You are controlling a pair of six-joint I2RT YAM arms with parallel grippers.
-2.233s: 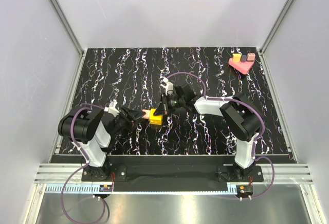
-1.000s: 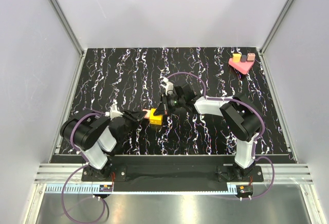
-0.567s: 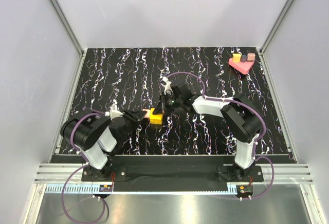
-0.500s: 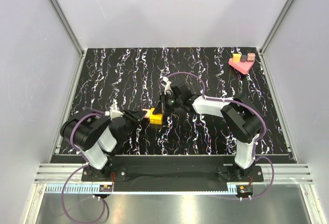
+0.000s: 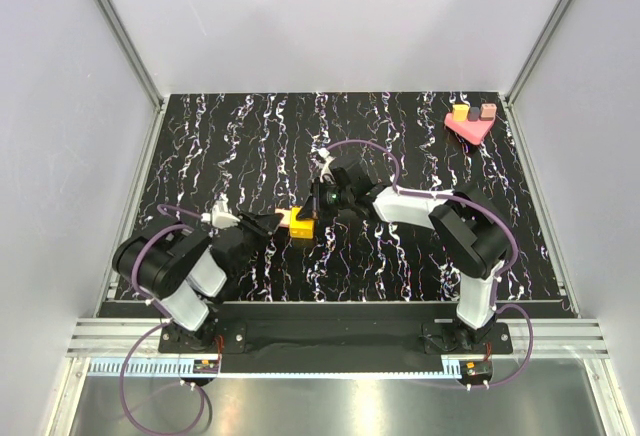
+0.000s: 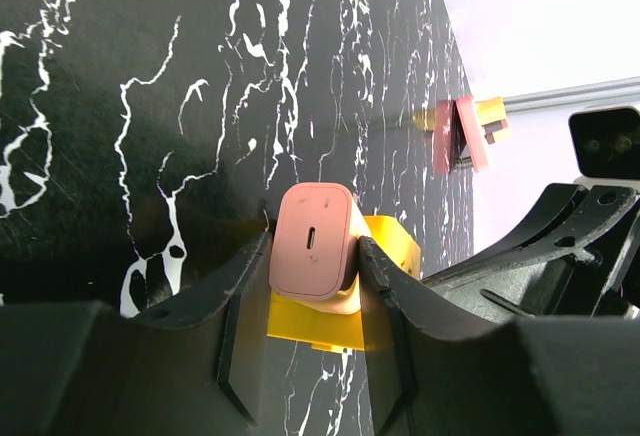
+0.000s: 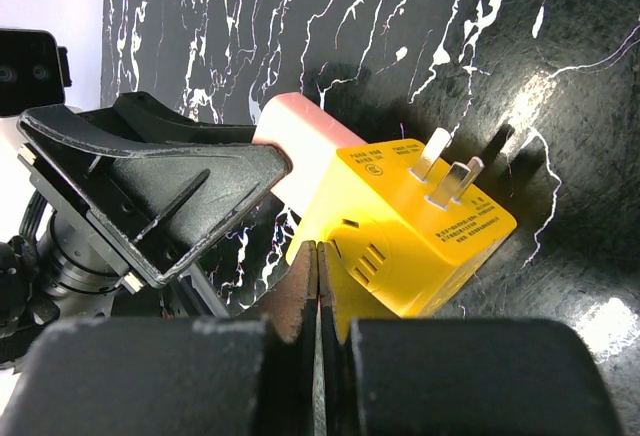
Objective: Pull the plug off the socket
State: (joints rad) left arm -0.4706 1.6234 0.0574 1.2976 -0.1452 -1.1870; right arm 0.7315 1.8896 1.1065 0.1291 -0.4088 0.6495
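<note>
A pink plug (image 6: 313, 241) sits pushed into a yellow socket cube (image 6: 392, 244), which is held just above the black marbled table (image 5: 400, 146). My left gripper (image 6: 313, 256) is shut on the plug, one finger on each of its sides. In the top view the socket (image 5: 301, 224) is mid-table, with the left gripper (image 5: 272, 224) on its left and the right gripper (image 5: 316, 206) on its right. From the right wrist, the socket (image 7: 410, 236) shows three metal prongs on top, and the plug (image 7: 300, 151) meets it flush. My right gripper (image 7: 318, 256) is shut, holding nothing, its tips against the socket's side.
A pink wedge-shaped base (image 5: 468, 123) carrying small yellow and brown blocks stands at the table's back right corner; it also shows far off in the left wrist view (image 6: 455, 134). Grey walls with metal rails enclose the table on three sides.
The left arm has risen a little, bringing the plug and socket along together. The right gripper has stayed against the socket.
</note>
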